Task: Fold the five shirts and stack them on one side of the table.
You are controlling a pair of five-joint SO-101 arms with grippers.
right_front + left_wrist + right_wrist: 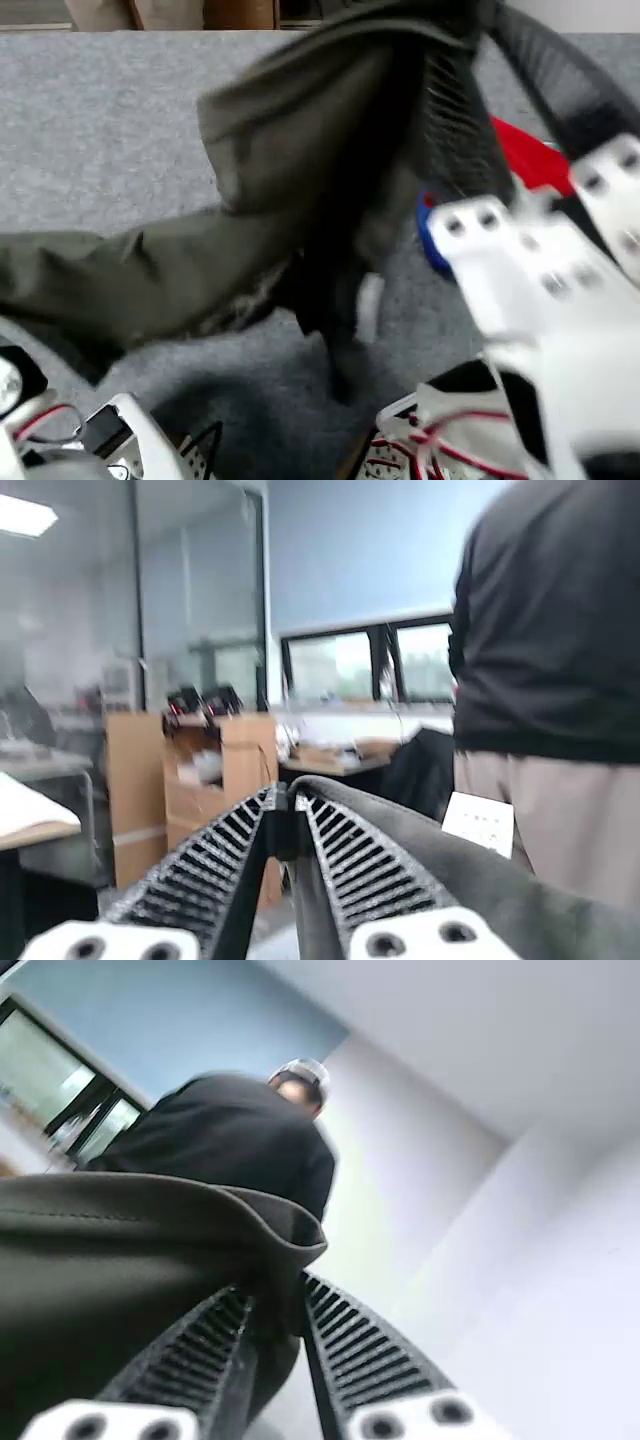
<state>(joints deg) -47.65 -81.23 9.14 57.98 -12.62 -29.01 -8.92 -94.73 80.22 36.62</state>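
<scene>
An olive-green shirt [290,170] hangs lifted above the grey table [100,130], with one part trailing down to the left edge. In the high view a black ribbed finger [450,100] of an arm pinches the shirt's raised top edge. My left gripper [285,825] points up into the room, shut on a thin fold of the shirt [450,860], which drapes over one finger. My right gripper [275,1310] is shut on a hemmed edge of the same olive shirt [120,1260], whose cloth bunches over its fingers.
A red shirt [525,155] and a blue shirt [432,240] lie on the table's right side, behind a white arm body [540,290]. Arm bases and cables [100,430] sit along the near edge.
</scene>
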